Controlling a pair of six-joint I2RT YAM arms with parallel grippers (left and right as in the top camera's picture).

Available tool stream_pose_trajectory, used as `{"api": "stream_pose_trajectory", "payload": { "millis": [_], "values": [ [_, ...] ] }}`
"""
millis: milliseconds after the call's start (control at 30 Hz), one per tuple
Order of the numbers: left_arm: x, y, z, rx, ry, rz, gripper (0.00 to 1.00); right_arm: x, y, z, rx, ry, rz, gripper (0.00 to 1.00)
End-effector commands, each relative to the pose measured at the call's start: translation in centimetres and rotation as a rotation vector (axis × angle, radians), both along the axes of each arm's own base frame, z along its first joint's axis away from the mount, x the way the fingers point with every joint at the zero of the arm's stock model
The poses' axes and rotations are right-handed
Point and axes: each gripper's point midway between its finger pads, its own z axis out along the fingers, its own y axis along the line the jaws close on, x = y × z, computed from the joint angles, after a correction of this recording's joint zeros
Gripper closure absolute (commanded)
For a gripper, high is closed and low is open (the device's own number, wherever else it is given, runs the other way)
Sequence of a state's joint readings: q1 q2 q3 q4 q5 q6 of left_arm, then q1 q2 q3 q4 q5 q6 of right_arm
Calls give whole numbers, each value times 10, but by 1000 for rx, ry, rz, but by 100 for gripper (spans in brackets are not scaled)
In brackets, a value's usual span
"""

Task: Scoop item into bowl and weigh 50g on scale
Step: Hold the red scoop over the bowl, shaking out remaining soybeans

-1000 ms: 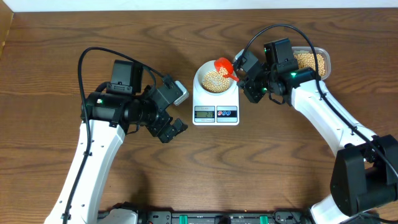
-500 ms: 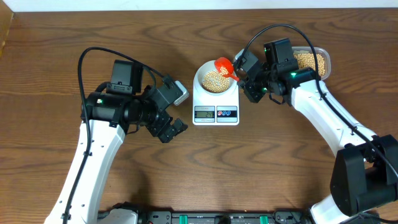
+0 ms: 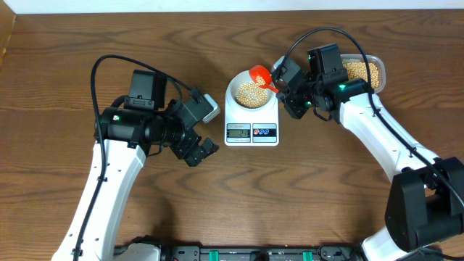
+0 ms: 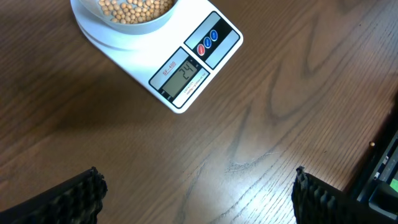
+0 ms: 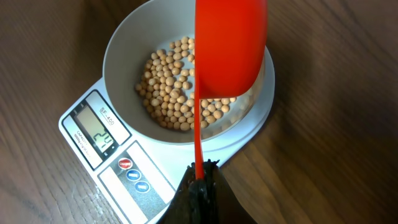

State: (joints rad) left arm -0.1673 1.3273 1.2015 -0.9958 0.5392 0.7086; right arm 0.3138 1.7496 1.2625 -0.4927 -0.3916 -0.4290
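Observation:
The white scale (image 3: pixel 251 130) lies mid-table with the white bowl (image 3: pixel 233 93) on it, holding tan beans (image 3: pixel 251 93). The display (image 5: pixel 98 132) reads 24. My right gripper (image 3: pixel 285 85) is shut on the handle of a red scoop (image 3: pixel 260 75), whose head hangs over the bowl's right rim (image 5: pixel 229 43). In the right wrist view the bowl (image 5: pixel 121 59) holds beans (image 5: pixel 177 93) under the scoop. My left gripper (image 3: pixel 199 151) is open and empty over bare wood, left of the scale; its view shows the scale (image 4: pixel 186 68) and bowl (image 4: pixel 99 22) ahead.
A clear plastic tub (image 3: pixel 362 70) of beans stands at the back right, behind my right arm. Black equipment lines the table's front edge (image 3: pixel 239 254). Brown wood table (image 3: pixel 58 87) all around.
The red scoop has stayed still over the bowl's rim. The left arm has not moved.

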Motion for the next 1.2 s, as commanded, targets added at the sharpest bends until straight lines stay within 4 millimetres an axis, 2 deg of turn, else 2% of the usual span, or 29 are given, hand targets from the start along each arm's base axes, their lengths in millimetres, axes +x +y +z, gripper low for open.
{"api": "stream_pose_trajectory", "payload": {
  "millis": [0,300,533,667,833,1167],
  "values": [
    [1,3,7,8,-30,-3,2,4,6,19,1,-69,42,99],
    [1,3,7,8,-30,-3,2,5,9,21,-46,-149,145,99],
    [1,3,7,8,-30,-3,2,13,12,28,-34,-196,143,99],
    [1,3,7,8,-30,-3,2,7,15,24,-53,-187,173,99],
    [1,3,7,8,-30,-3,2,11,10,21,-115,-214,167,99],
    [1,3,7,8,-30,-3,2,13,10,23,-116,-225,163,99]
  ]
}}
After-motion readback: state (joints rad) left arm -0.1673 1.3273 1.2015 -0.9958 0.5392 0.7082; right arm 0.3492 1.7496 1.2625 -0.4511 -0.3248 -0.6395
